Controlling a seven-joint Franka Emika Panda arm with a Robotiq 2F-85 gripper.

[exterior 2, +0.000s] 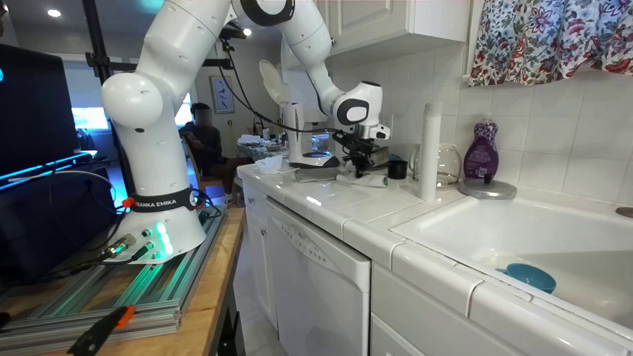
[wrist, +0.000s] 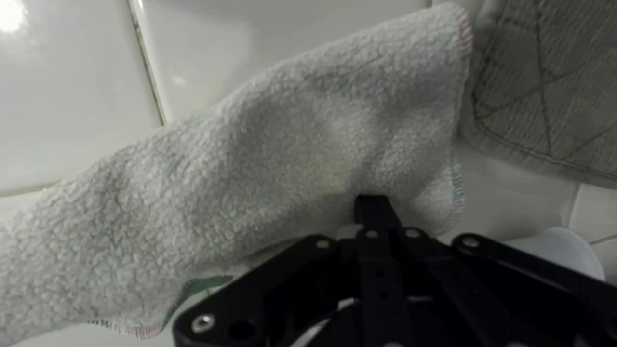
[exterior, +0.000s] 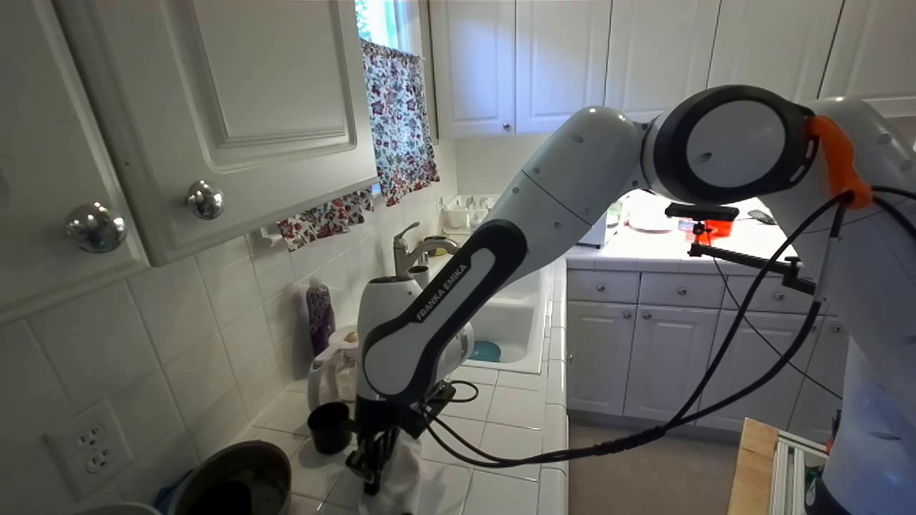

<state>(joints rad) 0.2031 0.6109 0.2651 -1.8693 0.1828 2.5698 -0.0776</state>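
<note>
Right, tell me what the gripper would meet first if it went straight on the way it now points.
Pointing down, the gripper would first meet the white terry cloth right beneath it, then likely the tiled counter. It seems to touch the cloth, though depth is unclear.

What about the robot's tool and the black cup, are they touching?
Apart: an exterior view shows a clear gap between the tool and the black cup.

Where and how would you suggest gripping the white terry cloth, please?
Probably pinch the white terry cloth from above, where it bunches beside the black hand: it looks soft and raised there, while the white tiled counter blocks approach from below.
</note>
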